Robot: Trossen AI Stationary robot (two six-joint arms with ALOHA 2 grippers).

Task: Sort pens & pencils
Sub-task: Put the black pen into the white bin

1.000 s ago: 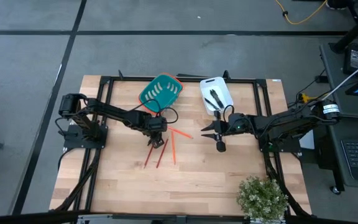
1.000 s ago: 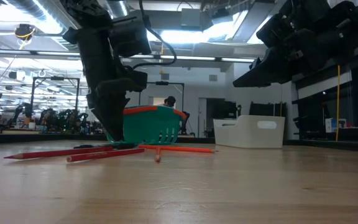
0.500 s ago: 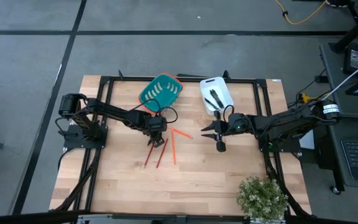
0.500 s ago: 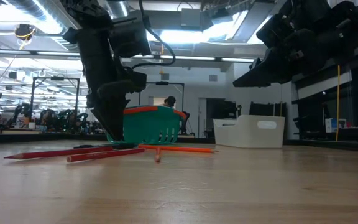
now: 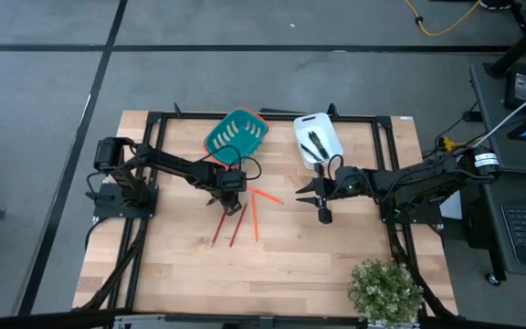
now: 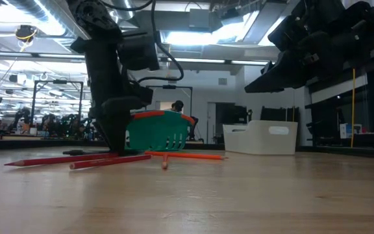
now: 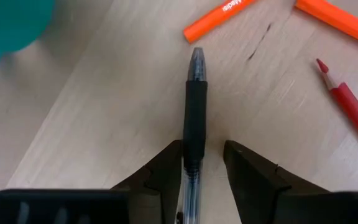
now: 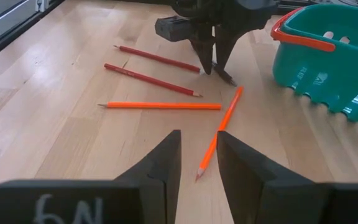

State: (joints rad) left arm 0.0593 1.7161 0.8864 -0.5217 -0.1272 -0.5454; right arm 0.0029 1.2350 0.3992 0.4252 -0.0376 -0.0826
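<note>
A black pen [image 7: 196, 106] with a clear barrel lies flat on the wood. My left gripper [image 7: 202, 165] is open and points down over it, one finger on each side; in the high view it is [image 5: 231, 205] in front of the teal basket [image 5: 236, 135]. Two red pencils [image 5: 219, 228] [image 5: 237, 226] and two orange pencils [image 5: 255, 217] [image 5: 265, 195] lie flat around it. More pens lie in the white bin [image 5: 318, 137]. My right gripper [image 8: 199, 162] is open and hangs above the table right of the pencils [image 5: 322, 208]. My left gripper comes at the pen from above, its fingers set across the pen, one on each side. One finger [image 7: 169, 171] lies against the clear barrel [image 7: 188, 180] near the black grip sleeve. The other finger [image 7: 244, 171] stands a little off it. The pen rests flat on the table.
The teal basket with an orange rim [image 8: 334, 56] and the white bin stand side by side at the far edge. A potted plant [image 5: 386, 288] sits at the near right corner. Bare wood lies toward the near edge.
My left gripper has come down toward the table over the pen, staying close in front of the teal basket. The pencils lie where they were.
</note>
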